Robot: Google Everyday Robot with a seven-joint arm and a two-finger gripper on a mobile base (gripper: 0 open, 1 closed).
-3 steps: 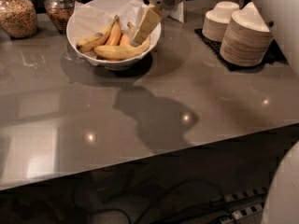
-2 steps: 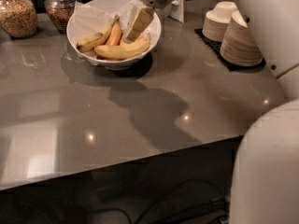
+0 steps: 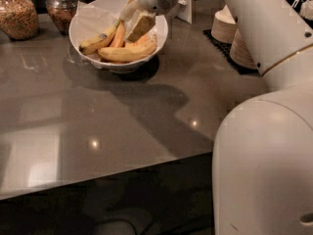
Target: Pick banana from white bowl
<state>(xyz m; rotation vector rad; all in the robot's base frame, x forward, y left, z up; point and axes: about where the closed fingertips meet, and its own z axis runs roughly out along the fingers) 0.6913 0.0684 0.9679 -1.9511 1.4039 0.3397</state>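
Note:
The white bowl [image 3: 80,21], lined with crumpled white paper, stands at the back of the grey table. The banana [image 3: 128,54], large and plain bright yellow, lies along the bowl's front side. Behind it lie a spotted yellow banana with a blue sticker [image 3: 98,40] and shorter orange-toned bananas [image 3: 119,35]. My gripper [image 3: 126,29] reaches down into the bowl from the upper right. Its fingers are apart, one tan pad [image 3: 142,26] just above the banana's right half, and they hold nothing.
Two glass jars of grains [image 3: 17,13] [image 3: 61,9] stand at the back left. Stacks of beige paper bowls [image 3: 243,45] sit on a dark mat at the right. My white arm and body [image 3: 264,155] fill the right side. The table's front edge [image 3: 98,173] runs across the lower part.
My gripper has moved left and lower into the bowl, closer over the bananas. My body now covers more of the right side.

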